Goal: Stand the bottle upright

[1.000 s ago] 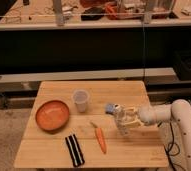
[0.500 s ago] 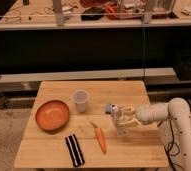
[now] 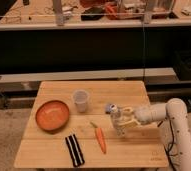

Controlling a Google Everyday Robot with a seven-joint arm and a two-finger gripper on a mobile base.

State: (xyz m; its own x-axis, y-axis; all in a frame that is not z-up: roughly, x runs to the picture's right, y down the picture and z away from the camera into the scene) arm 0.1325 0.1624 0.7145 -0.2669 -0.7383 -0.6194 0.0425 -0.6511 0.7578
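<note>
The bottle (image 3: 117, 123) is small, clear and pale, and stands roughly upright on the wooden table (image 3: 134, 152), right of centre. My gripper (image 3: 123, 121) reaches in from the right at the end of the white arm (image 3: 164, 112) and is closed around the bottle's body. The bottle's cap sits just right of a small light-blue item (image 3: 109, 107).
A translucent cup (image 3: 80, 100) stands at the table's middle back. An orange bowl (image 3: 52, 115) is at the left. A carrot (image 3: 100, 138) lies just left of the bottle. A black striped object (image 3: 74, 149) lies near the front edge. Shelving stands behind the table.
My gripper has barely moved with the bottle, and the bottle is about as upright as before.
</note>
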